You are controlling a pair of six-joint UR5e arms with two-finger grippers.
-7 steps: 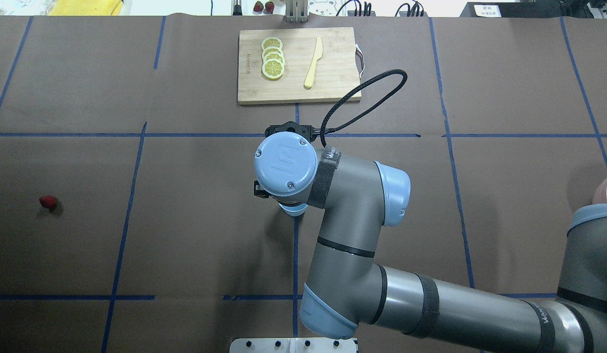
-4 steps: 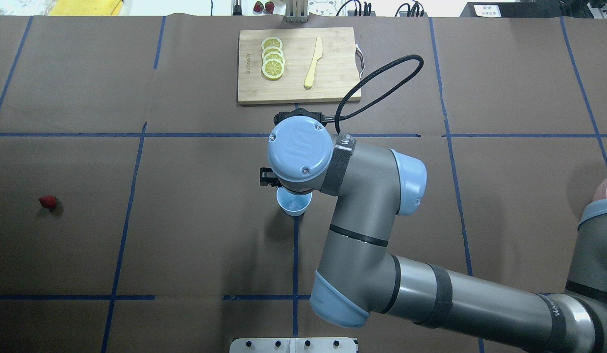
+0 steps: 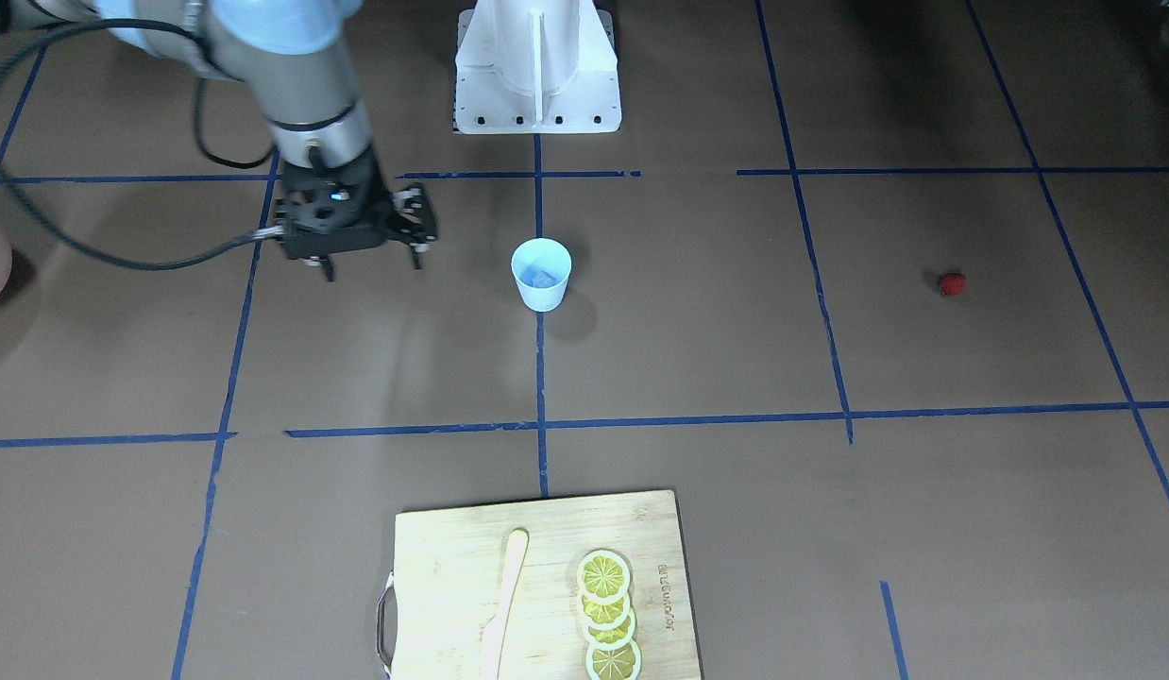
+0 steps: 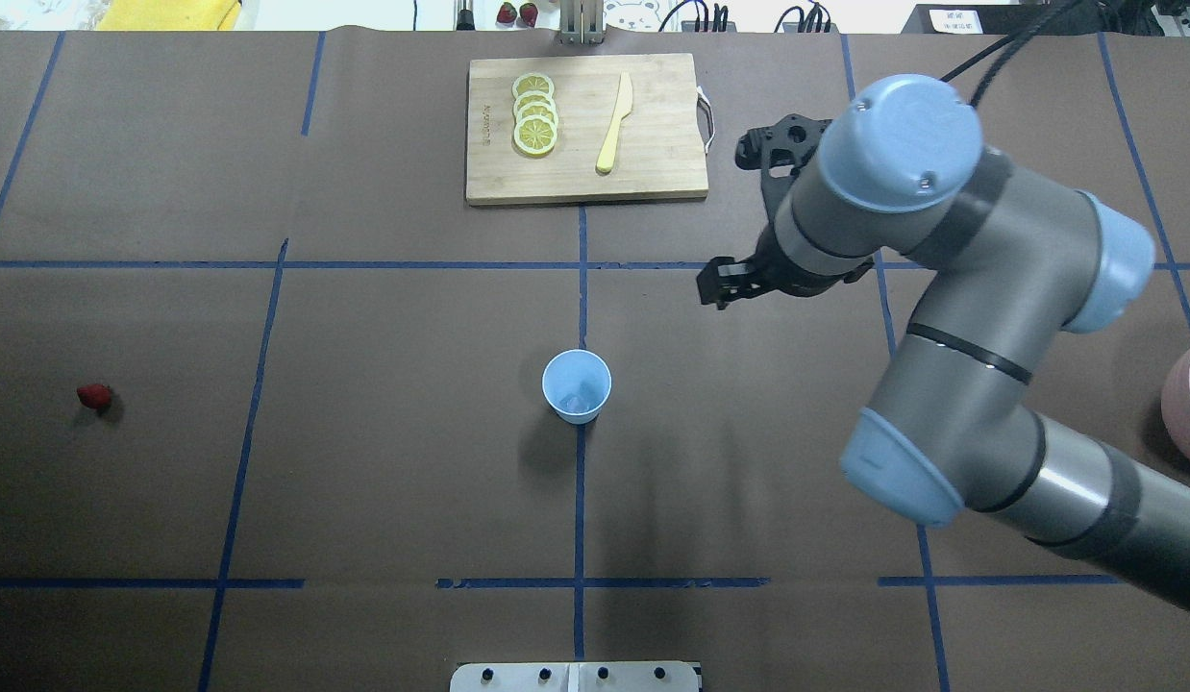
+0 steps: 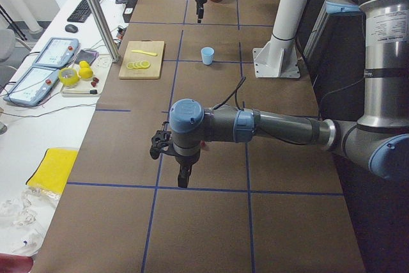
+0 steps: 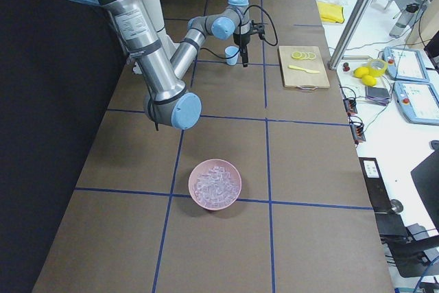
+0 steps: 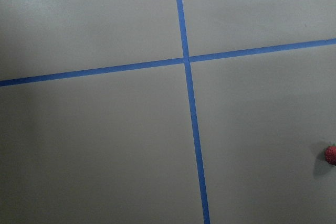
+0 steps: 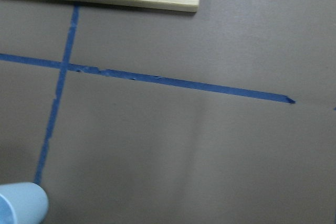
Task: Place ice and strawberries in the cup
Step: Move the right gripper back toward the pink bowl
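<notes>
The light-blue cup (image 4: 576, 384) stands upright at the table's middle, also in the front view (image 3: 541, 274). A clear-bluish ice cube (image 4: 578, 396) lies inside it. The dark-red strawberry (image 4: 93, 395) lies alone on the table far to the left, and shows at the right edge of the left wrist view (image 7: 331, 154). My right gripper (image 3: 372, 266) is open and empty, raised above the table to the right of the cup and apart from it. My left gripper (image 5: 184, 177) shows only in the exterior left view, so I cannot tell whether it is open or shut.
A wooden cutting board (image 4: 653, 173) with lemon slices (image 4: 534, 115) and a yellow knife (image 4: 614, 123) lies at the far middle. A pink bowl (image 6: 195, 200) of ice cubes stands at the right end of the table. Blue tape lines cross the brown table cover.
My right arm has swung from over the cup to the right and farther away. The cup stands fully uncovered, with the ice cube in it.
</notes>
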